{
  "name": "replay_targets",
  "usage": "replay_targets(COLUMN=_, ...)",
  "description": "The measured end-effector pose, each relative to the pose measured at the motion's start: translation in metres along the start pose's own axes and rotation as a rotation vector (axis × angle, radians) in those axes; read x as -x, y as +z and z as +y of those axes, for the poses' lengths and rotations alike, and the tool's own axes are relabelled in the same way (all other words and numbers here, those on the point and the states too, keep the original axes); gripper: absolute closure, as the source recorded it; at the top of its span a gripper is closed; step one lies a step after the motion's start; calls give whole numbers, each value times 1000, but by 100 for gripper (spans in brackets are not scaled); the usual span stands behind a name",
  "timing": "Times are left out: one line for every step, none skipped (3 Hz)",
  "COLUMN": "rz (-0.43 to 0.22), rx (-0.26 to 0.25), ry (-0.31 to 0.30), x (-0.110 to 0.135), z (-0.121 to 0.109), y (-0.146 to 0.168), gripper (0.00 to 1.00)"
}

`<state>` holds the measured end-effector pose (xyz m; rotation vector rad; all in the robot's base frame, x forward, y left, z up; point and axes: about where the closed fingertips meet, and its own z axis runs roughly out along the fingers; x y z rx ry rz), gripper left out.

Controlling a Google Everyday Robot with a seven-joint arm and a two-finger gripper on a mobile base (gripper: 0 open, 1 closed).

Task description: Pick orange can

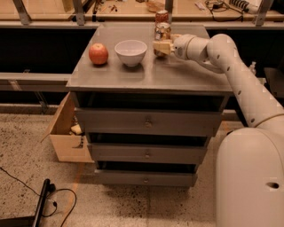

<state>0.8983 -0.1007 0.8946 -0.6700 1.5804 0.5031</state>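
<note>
The orange can [163, 31], golden-brown with a silver top rim, stands upright at the back middle of the grey cabinet top [146, 73]. My gripper [161, 46] reaches in from the right at the can's base and hides its lower part. I cannot tell whether it touches the can. A redder can [162, 16] stands just behind the orange can. My white arm [230, 62] stretches from the lower right across the cabinet's right side.
A white bowl [131, 52] sits left of the gripper, and a red apple [98, 53] further left. The cabinet has three drawers [148, 122]. An open cardboard box [66, 133] stands on the floor at the left. A cluttered bench [199, 9] runs behind.
</note>
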Motion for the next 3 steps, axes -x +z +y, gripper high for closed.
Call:
replay_targets(rz=-38, rx=23, ry=-18, x=36, z=6, y=-14, gripper=100)
replay_targets(rz=-92, rx=50, ry=-46, x=94, z=17, y=-48, gripper=100)
replay_targets(rz=-93, rx=51, ry=-47, x=96, z=18, y=-49, gripper=100)
